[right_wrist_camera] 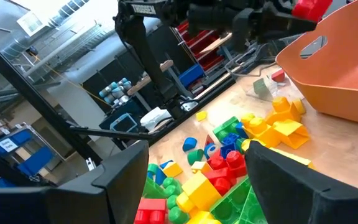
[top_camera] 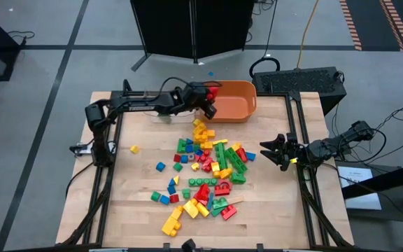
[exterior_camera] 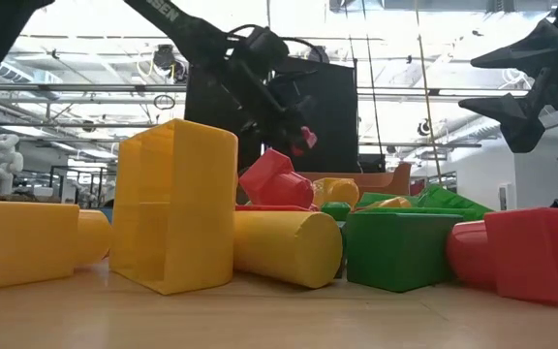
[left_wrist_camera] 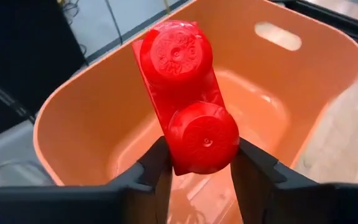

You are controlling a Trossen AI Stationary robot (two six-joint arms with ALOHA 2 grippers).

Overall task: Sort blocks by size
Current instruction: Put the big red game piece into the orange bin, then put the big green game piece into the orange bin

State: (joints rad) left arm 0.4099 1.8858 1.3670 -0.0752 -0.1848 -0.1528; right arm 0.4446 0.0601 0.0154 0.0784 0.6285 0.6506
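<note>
Wooden boards make up the table (top_camera: 138,203) we work at, with a grey tiled floor around it. Our left gripper (left_wrist_camera: 197,168) grasps a red two-stud brick (left_wrist_camera: 185,93) by its lower end, one dark finger (left_wrist_camera: 157,165) on each side, and holds it tilted just above the near rim of the orange tub (top_camera: 240,105). From above, that gripper (top_camera: 208,105) sits at the tub's left edge, the arm reaching in from the table's left side. In front of the tub, toward the table's middle, lies the heap of blocks (top_camera: 208,171) in red, yellow, green and blue, with a few strays: a small yellow cube (top_camera: 134,149) well apart from the tub on the left, and a blue one (top_camera: 160,166) between it and the heap. Our right gripper (top_camera: 271,152) hangs released, fingers spread wide, near the table's right edge, beside the heap and clear of the tub.
</note>
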